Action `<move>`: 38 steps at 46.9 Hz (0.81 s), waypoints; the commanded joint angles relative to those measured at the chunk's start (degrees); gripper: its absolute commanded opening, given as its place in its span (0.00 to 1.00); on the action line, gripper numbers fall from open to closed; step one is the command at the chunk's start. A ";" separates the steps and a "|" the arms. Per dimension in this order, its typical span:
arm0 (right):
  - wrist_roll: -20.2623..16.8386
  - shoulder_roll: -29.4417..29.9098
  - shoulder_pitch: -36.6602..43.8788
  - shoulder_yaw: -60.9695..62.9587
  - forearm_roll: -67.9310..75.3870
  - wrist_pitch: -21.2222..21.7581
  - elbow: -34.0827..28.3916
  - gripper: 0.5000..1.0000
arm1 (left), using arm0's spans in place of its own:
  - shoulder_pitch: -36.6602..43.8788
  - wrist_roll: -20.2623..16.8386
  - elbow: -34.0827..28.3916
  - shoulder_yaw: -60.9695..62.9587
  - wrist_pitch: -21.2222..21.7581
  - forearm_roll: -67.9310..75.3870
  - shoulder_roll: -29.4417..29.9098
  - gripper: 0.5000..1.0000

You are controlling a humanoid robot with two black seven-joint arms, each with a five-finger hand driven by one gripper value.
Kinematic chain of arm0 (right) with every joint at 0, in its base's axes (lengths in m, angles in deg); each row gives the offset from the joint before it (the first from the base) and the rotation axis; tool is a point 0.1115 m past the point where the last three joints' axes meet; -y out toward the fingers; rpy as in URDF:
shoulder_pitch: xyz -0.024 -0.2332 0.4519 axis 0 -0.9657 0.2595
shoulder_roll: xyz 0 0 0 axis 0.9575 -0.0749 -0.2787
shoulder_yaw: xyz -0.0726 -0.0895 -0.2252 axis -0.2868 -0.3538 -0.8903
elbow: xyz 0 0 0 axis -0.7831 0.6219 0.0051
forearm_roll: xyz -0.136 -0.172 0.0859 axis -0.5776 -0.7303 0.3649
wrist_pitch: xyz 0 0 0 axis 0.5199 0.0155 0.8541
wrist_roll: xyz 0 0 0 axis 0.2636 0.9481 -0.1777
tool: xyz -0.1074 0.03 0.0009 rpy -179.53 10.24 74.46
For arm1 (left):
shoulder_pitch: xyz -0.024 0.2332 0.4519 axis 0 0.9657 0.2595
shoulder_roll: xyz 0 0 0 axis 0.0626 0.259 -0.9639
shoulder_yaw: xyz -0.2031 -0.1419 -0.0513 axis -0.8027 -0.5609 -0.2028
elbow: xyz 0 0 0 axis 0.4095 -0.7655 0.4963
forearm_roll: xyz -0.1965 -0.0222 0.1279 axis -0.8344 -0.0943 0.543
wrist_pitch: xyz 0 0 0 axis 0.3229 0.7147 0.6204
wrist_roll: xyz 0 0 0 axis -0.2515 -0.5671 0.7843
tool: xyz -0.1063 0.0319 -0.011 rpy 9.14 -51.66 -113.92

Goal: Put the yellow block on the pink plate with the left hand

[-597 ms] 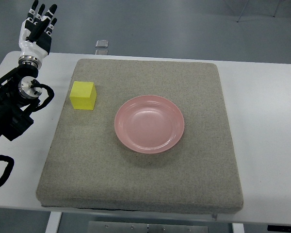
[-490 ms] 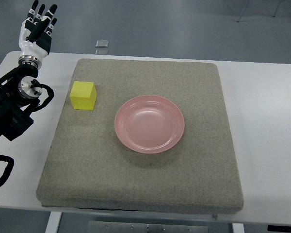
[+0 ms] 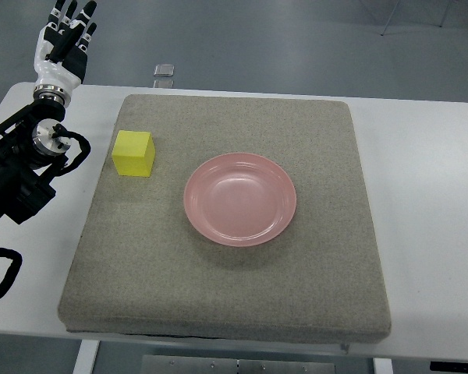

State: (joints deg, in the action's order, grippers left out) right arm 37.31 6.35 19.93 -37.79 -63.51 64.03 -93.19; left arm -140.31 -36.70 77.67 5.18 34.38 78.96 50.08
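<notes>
Resting near mat centre: round pink plate (image 3: 240,199), shallow, nothing in it. Small yellow cube block (image 3: 133,153) sits on grey square fabric mat (image 3: 226,288), near mat's left edge, left of plate, apart from it. Mat lies on white table (image 3: 429,195). Black-and-white robot left hand (image 3: 62,45) raised at top left corner, fingers extended, released, holding nothing, well apart from block.

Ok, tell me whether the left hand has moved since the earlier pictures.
Yes. The left hand has shifted slightly up the picture, farther beyond the table's far edge.
</notes>
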 commanded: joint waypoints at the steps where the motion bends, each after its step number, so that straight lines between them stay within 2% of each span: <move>1: 0.00 0.00 0.00 0.00 0.00 0.00 0.00 0.85 | -0.07 0.00 -0.04 0.08 0.05 -0.02 -0.08 0.99; 38: 0.00 0.00 0.00 0.00 0.00 0.00 0.00 0.85 | 0.02 0.00 -0.30 0.26 0.14 0.24 0.10 0.99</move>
State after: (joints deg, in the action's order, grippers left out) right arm 37.31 6.35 19.94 -37.79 -63.51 64.03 -93.19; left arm -140.29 -36.71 77.36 5.41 34.50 79.21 50.09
